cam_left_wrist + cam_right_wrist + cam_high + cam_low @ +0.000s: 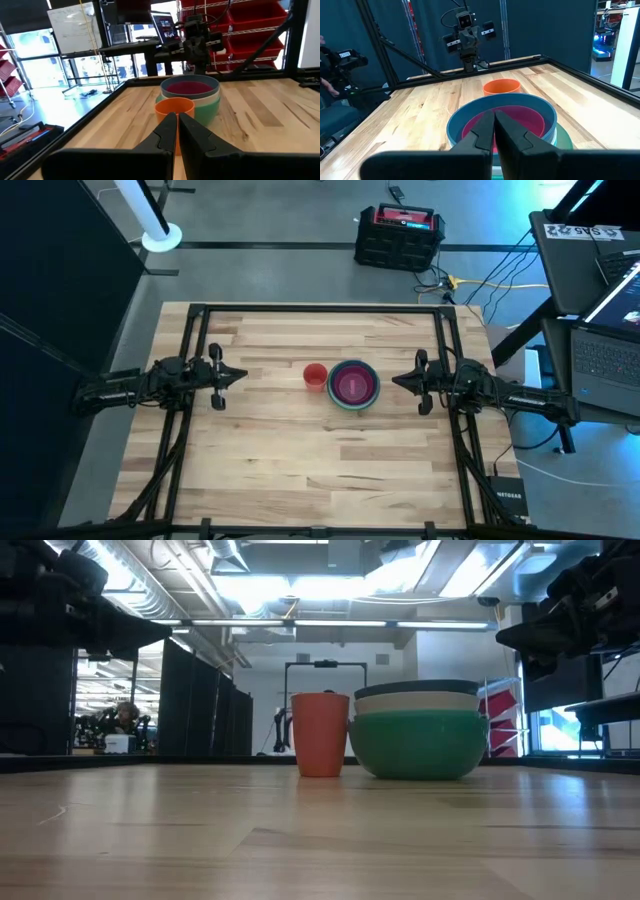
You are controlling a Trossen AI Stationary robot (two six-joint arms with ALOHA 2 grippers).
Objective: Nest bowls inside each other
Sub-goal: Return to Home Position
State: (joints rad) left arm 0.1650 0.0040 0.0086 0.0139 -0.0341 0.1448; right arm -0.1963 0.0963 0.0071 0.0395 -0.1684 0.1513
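Note:
The bowls stand nested in one stack on the table's middle: a green one at the bottom, a pale one above it, a blue one near the top and a pink one innermost. A red cup stands upright just left of the stack. My left gripper is shut, held level above the table's left side, pointing at the cup. My right gripper is shut, held level on the right, pointing at the stack. Neither touches anything.
A black frame runs along the table's far edge and down both sides under the arms. Bare wood lies in front of and behind the stack. A black and red case sits on the floor beyond the table.

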